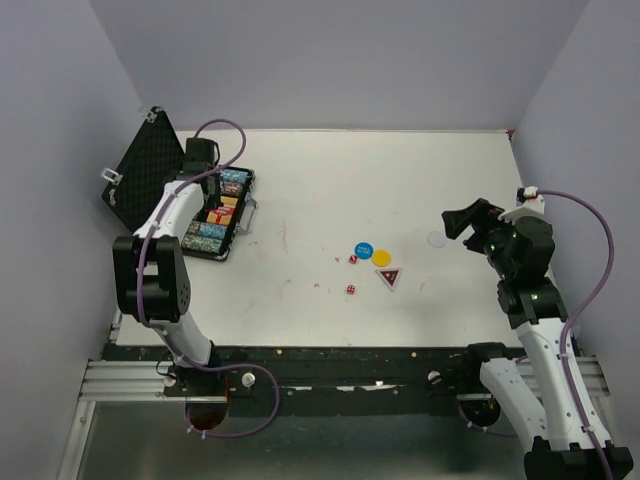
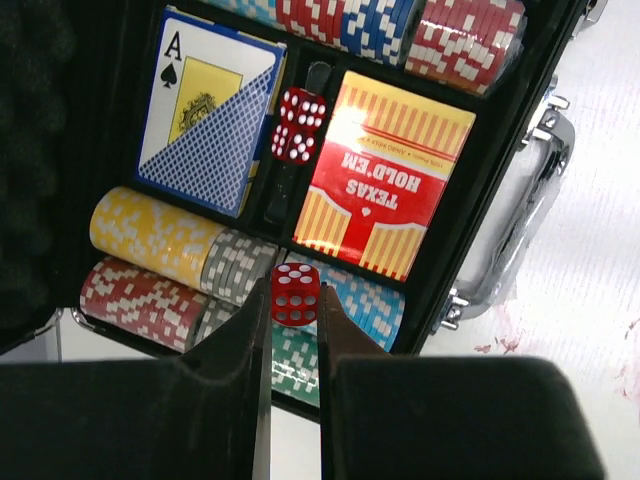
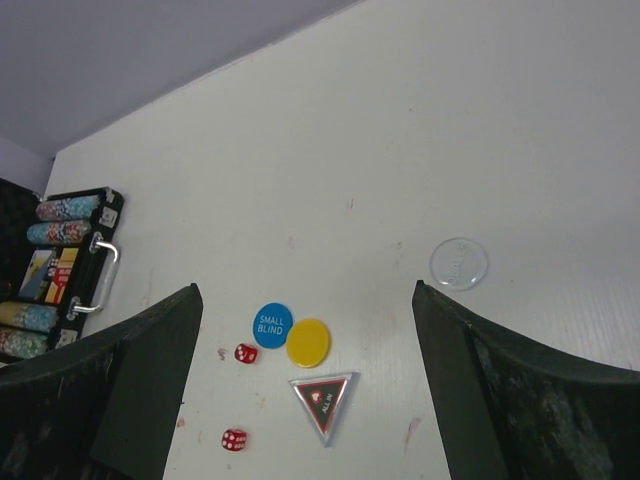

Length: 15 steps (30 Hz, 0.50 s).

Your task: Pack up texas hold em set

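The black case lies open at the left, its foam lid up. My left gripper is shut on a red die above the chip rows; two more dice lie in the centre slot between the card decks. My right gripper is open and empty, above the table. Below it lie a blue disc, a yellow disc, a dark triangular token, two red dice and a clear white disc.
The case's metal handle sticks out on its table side. Purple walls close in the table at the back and both sides. The loose pieces sit mid-table, with the white disc next to my right gripper.
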### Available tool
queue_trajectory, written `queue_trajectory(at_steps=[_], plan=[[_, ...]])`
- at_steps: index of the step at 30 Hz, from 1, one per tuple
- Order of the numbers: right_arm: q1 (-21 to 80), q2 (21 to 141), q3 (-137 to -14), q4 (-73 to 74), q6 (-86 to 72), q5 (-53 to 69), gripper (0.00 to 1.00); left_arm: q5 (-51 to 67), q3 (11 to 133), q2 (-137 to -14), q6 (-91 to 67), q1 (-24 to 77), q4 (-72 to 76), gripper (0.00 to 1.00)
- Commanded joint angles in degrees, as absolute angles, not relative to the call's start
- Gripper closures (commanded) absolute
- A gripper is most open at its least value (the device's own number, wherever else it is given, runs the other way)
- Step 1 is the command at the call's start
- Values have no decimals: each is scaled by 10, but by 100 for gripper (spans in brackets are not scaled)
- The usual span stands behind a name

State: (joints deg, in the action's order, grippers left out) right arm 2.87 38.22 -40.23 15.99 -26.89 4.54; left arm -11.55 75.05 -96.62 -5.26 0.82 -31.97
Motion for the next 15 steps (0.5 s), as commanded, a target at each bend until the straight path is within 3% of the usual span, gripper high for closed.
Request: queue_trajectory(at_steps=[1, 15], plan=[[25, 387, -411, 163, -257, 57, 6, -126, 808, -1016, -16, -16, -319, 89], [25, 403, -414, 165, -256, 53, 6, -108, 888, -1128, -3, -40, -351, 85]])
